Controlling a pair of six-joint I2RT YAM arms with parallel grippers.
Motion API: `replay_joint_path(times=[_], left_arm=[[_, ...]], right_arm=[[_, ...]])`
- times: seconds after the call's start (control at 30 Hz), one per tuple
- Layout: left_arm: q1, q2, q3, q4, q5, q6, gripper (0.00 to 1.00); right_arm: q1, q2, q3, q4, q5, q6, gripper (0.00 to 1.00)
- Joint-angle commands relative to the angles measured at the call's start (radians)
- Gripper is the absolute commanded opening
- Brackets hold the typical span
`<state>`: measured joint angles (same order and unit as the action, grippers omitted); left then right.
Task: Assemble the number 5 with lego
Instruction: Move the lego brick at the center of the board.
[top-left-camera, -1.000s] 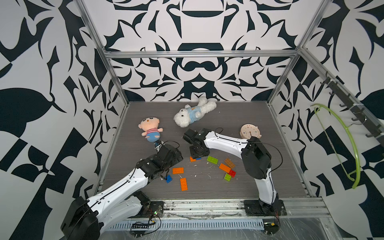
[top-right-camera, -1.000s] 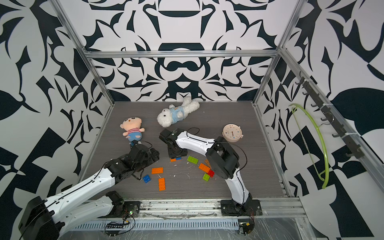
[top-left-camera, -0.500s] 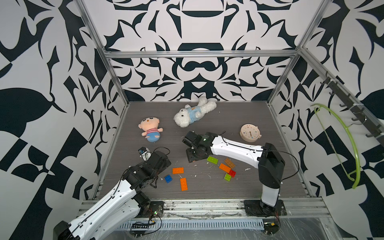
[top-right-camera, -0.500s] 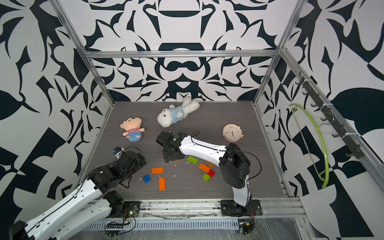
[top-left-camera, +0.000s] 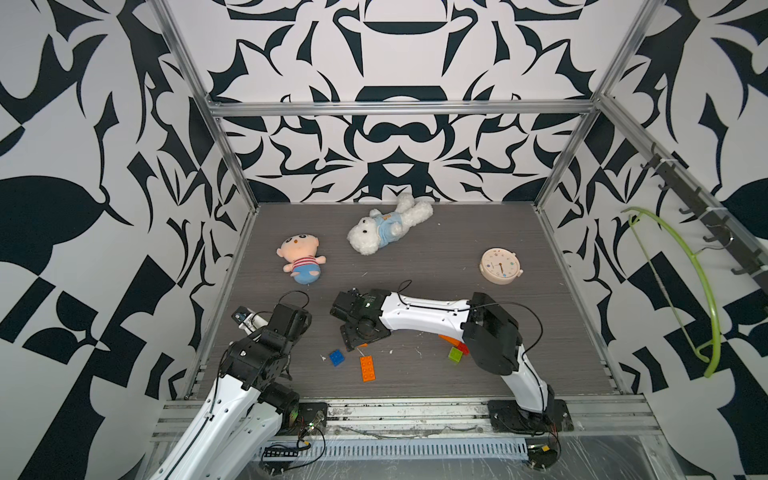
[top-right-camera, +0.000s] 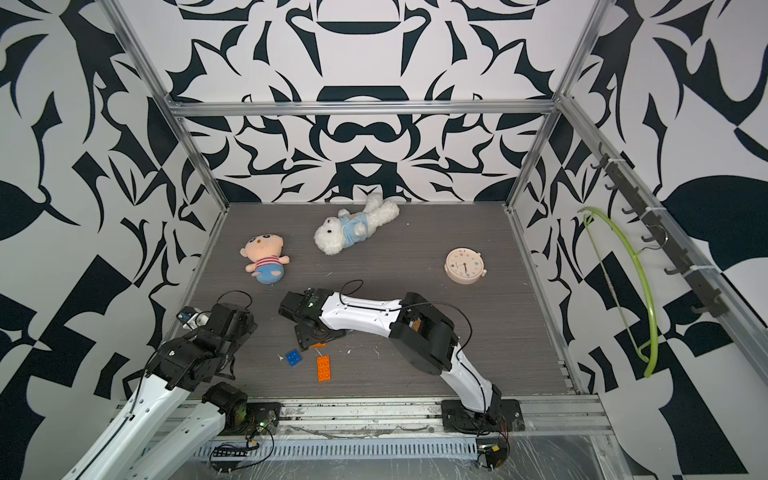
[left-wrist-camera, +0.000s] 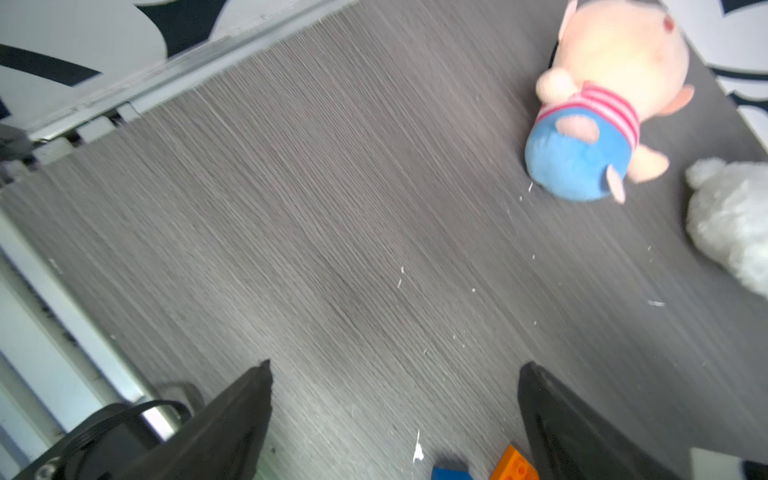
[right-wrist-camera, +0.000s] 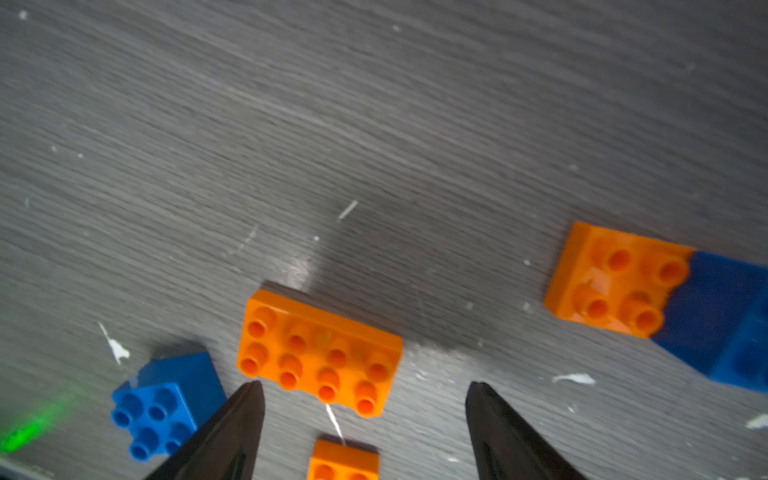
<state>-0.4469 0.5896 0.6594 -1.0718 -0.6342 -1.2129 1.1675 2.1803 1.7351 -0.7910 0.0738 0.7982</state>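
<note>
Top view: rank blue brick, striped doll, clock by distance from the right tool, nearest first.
1. Blue brick: just beside the right tool, on its left, toward the front.
2. Striped doll: farther back, on the left side.
3. Clock: farthest, back right.

Two plush toys (top-left-camera: 301, 259), one clock (top-left-camera: 500, 266), several bricks (top-left-camera: 368, 368)

Bright, even light; blurred wrist views
</note>
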Motion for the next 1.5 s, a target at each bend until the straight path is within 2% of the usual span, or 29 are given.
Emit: replay_joint_path(times=[0.0, 0.27, 0.7, 0.8, 0.9, 1.03, 1.27, 1.37, 1.47], left_arm=[[0.01, -0.022, 0.024, -0.062, -0.053, -0.006, 0.99], [0.01, -0.053, 0.018, -0.042, -0.051, 0.025, 0.99], [0.01, -0.098, 0.005, -0.034, -0.042, 0.05, 0.99], [0.01, -0.105, 0.0, -0.03, -0.035, 0.05, 0.99], [0.01, -0.101, -0.009, -0.013, -0.019, 0.057, 0.99], [0.01, -0.078, -0.013, 0.027, 0.032, 0.09, 0.99], [0.01, -0.016, -0.027, 0.138, 0.142, 0.158, 0.99], [0.01, 0.023, -0.044, 0.245, 0.265, 0.224, 0.99], [0.01, 0.078, -0.069, 0.37, 0.415, 0.271, 0.99]], right_arm=[[0.014, 0.0, 0.054, -0.05, 0.043, 0.027, 0.84], [0.025, 0.072, 0.165, -0.11, 0.051, 0.041, 0.88], [0.027, 0.15, 0.236, -0.187, 0.081, 0.099, 0.88], [0.027, 0.141, 0.21, -0.196, 0.095, 0.111, 0.84], [0.028, 0.123, 0.166, -0.169, 0.079, 0.123, 0.74], [0.027, 0.061, 0.089, -0.113, 0.055, 0.134, 0.55], [0.022, -0.056, -0.001, -0.113, 0.097, 0.137, 0.54], [0.01, -0.145, -0.097, -0.116, 0.163, 0.157, 0.55], [-0.011, -0.219, -0.219, -0.082, 0.16, 0.186, 0.55]])
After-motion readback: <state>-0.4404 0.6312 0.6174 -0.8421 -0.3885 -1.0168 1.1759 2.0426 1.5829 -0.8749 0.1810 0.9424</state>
